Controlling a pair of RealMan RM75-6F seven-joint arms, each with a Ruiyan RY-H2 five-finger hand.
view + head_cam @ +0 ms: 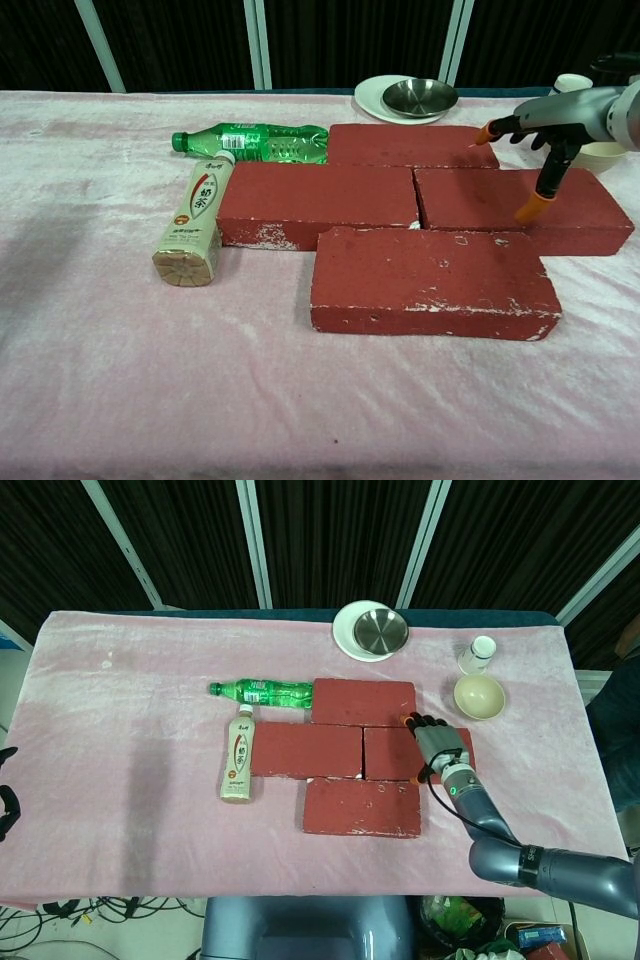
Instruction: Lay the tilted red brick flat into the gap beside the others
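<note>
Right hand [548, 128] hovers over the red brick [520, 207], fingers spread and gripping nothing, orange fingertips [528, 211] pointing down at its top face. That brick lies flat in the middle row, end to end with the neighbouring brick [315, 201], just behind the front brick [430, 281] and in front of the back brick [410, 145]. From the head view the hand [440, 742] covers the brick's right half. Left hand shows at the left edge of the head view. Two bottles lie on the pink worktop [130, 730] left of the bricks.
</note>
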